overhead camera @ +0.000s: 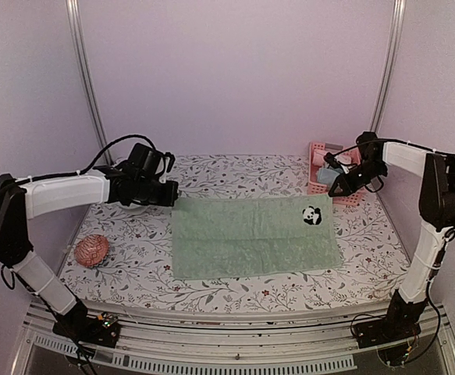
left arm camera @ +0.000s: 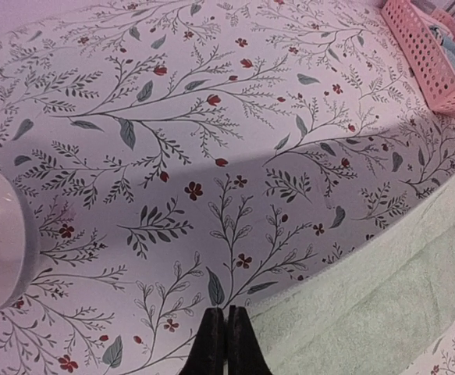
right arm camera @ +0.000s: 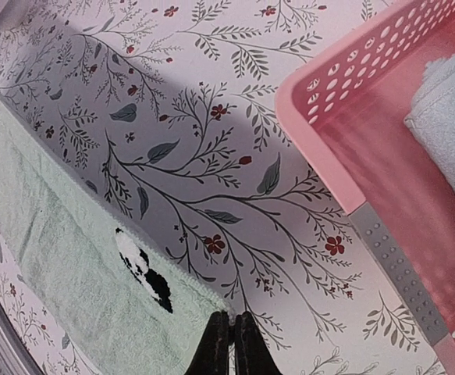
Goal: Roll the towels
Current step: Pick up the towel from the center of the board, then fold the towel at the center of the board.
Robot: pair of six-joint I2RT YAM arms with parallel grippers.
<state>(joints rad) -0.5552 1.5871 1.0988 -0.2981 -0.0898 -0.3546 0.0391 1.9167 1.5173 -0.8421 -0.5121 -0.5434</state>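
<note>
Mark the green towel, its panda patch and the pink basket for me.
green towel [overhead camera: 250, 238], top external view, middle of the cloth.
panda patch [overhead camera: 312, 216], top external view, centre of the patch.
pink basket [right arm camera: 344, 66], right wrist view, perforated near rim.

towel [overhead camera: 250, 238]: pale sage-green, black-white panda patch [overhead camera: 312, 216] | basket [right arm camera: 344, 58]: pink | tablecloth [left arm camera: 172, 117]: white, floral sprigs

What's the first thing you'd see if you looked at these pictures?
A big pale green towel is held up by its far corners in the middle of the flowery table, with a little panda patch at its far right corner. Just past that corner sits a pink basket with a rolled blue towel inside.
</note>
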